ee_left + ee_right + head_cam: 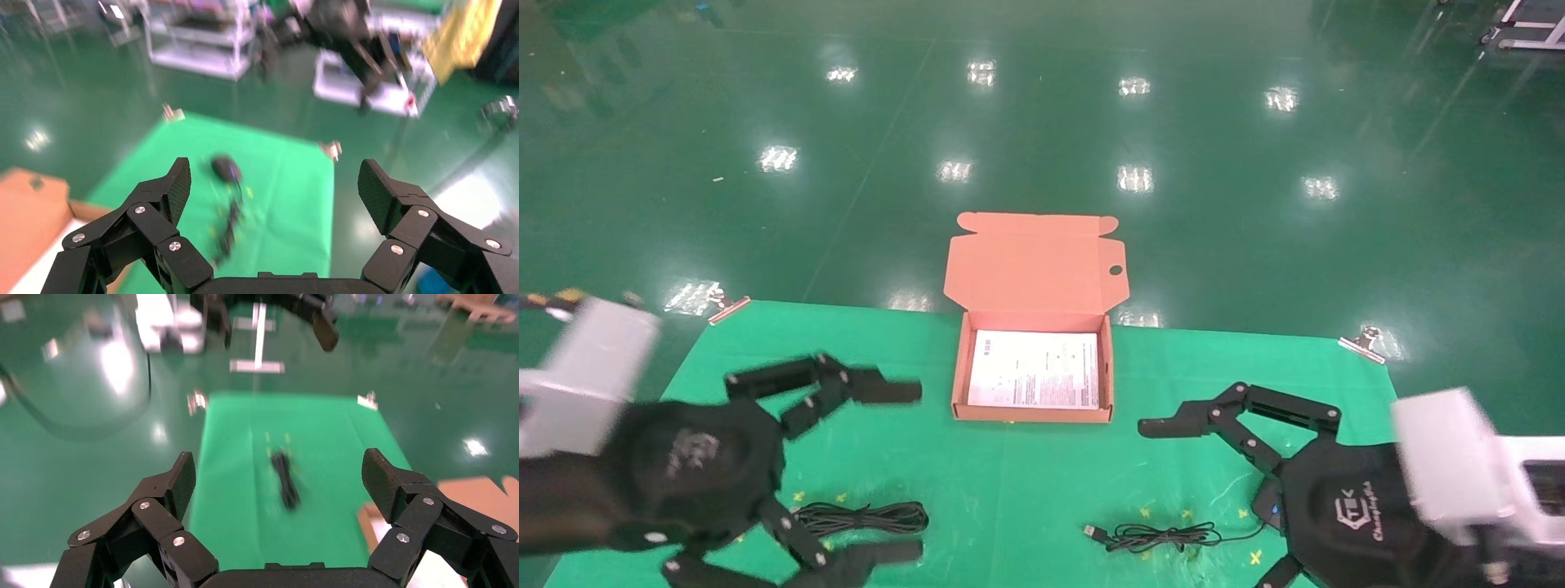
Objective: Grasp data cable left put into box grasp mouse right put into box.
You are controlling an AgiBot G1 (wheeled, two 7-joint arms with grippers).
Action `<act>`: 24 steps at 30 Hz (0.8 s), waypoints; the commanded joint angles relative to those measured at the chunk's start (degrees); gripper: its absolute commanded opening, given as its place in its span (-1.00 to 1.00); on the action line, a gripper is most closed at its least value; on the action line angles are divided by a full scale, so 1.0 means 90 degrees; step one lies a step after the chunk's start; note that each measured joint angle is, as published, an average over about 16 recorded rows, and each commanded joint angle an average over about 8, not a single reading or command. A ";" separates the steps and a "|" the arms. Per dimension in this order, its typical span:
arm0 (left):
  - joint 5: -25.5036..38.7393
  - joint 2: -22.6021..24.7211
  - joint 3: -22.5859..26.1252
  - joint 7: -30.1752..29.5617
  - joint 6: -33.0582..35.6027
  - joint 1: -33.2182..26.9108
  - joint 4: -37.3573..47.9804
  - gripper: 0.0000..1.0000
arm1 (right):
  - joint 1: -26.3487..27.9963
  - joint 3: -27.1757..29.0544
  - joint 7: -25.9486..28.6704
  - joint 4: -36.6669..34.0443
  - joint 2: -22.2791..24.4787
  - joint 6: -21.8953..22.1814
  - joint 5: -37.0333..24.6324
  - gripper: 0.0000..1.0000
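Note:
The salmon-pink box (961, 371) stands open at the mat's far middle, lid flap up, with a white printed sheet inside. The black data cable (862, 516) lies bundled on the mat at front left; it also shows in the right wrist view (286, 485). My left gripper (903, 472) is open and empty, hovering over the cable. The black mouse (1266, 502) is mostly hidden under my right gripper (1201, 506), which is open and empty. The mouse's cord (1160, 536) trails left to a USB plug. The left wrist view shows the mouse (225, 168) blurred.
A green mat (1009, 482) covers the table, held by metal clips at the far corners (727, 306) (1365, 341). Small yellow marks dot the mat near the cable and the cord. Shiny green floor lies beyond the table's far edge.

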 commanded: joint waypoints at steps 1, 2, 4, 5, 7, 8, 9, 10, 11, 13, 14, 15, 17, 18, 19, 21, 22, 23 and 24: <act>0.0284 0.0013 0.0171 -0.0122 0.0112 -0.0213 0.0062 1.00 | 0.0199 -0.0089 -0.0102 0.0067 0.0013 -0.0040 -0.0341 1.00; 0.0432 0.0039 0.0294 -0.0180 0.0142 -0.0341 0.0067 1.00 | 0.0325 -0.0179 -0.0201 0.0090 -0.0011 -0.0060 -0.0552 1.00; 0.0733 0.0092 0.0561 -0.0286 0.0180 -0.0593 0.0077 1.00 | 0.0592 -0.0397 -0.0430 0.0135 -0.0070 -0.0108 -0.1003 1.00; 0.0883 0.0119 0.0701 -0.0327 0.0191 -0.0713 0.0077 1.00 | 0.0724 -0.0523 -0.0549 0.0148 -0.0108 -0.0127 -0.1226 1.00; 0.1185 0.0185 0.0999 -0.0398 0.0203 -0.0946 0.0084 1.00 | 0.0989 -0.0807 -0.0815 0.0175 -0.0195 -0.0152 -0.1688 1.00; 0.1338 0.0220 0.1151 -0.0425 0.0206 -0.1056 0.0087 1.00 | 0.1114 -0.0955 -0.0959 0.0183 -0.0243 -0.0154 -0.1912 1.00; 0.1488 0.0260 0.1306 -0.0451 0.0208 -0.1160 0.0097 1.00 | 0.1231 -0.1104 -0.1100 0.0191 -0.0294 -0.0153 -0.2125 1.00; 0.1649 0.0304 0.1471 -0.0473 0.0210 -0.1266 0.0110 1.00 | 0.1346 -0.1259 -0.1252 0.0198 -0.0349 -0.0148 -0.2337 1.00; 0.1810 0.0352 0.1637 -0.0489 0.0209 -0.1367 0.0126 1.00 | 0.1451 -0.1407 -0.1397 0.0203 -0.0405 -0.0138 -0.2537 1.00; 0.2117 0.0458 0.1960 -0.0512 0.0207 -0.1543 0.0187 1.00 | 0.1623 -0.1674 -0.1659 0.0212 -0.0520 -0.0117 -0.2859 1.00; 0.2280 0.0517 0.2124 -0.0514 0.0202 -0.1630 0.0228 1.00 | 0.1690 -0.1801 -0.1789 0.0211 -0.0579 -0.0109 -0.2984 1.00; 0.2432 0.0577 0.2276 -0.0514 0.0193 -0.1703 0.0283 1.00 | 0.1733 -0.1914 -0.1892 0.0209 -0.0633 -0.0104 -0.3070 1.00; 0.2759 0.0701 0.2567 -0.0486 0.0169 -0.1843 0.0406 1.00 | 0.1788 -0.2122 -0.2075 0.0202 -0.0731 -0.0093 -0.3183 1.00; 0.2920 0.0764 0.2696 -0.0464 0.0150 -0.1900 0.0476 1.00 | 0.1796 -0.2214 -0.2143 0.0197 -0.0771 -0.0085 -0.3215 1.00; 0.3068 0.0828 0.2813 -0.0441 0.0130 -0.1950 0.0553 1.00 | 0.1798 -0.2302 -0.2211 0.0193 -0.0810 -0.0076 -0.3247 1.00; 0.3386 0.0952 0.3025 -0.0373 0.0076 -0.2040 0.0697 1.00 | 0.1780 -0.2470 -0.2317 0.0180 -0.0872 -0.0038 -0.3331 1.00; 0.3530 0.1012 0.3111 -0.0341 0.0042 -0.2067 0.0767 1.00 | 0.1769 -0.2544 -0.2346 0.0177 -0.0899 -0.0006 -0.3394 1.00; 0.3666 0.1070 0.3187 -0.0308 0.0004 -0.2085 0.0833 1.00 | 0.1757 -0.2613 -0.2367 0.0173 -0.0925 0.0032 -0.3471 1.00; 0.3804 0.1127 0.3258 -0.0272 -0.0047 -0.2091 0.0896 1.00 | 0.1742 -0.2681 -0.2374 0.0169 -0.0952 0.0080 -0.3570 1.00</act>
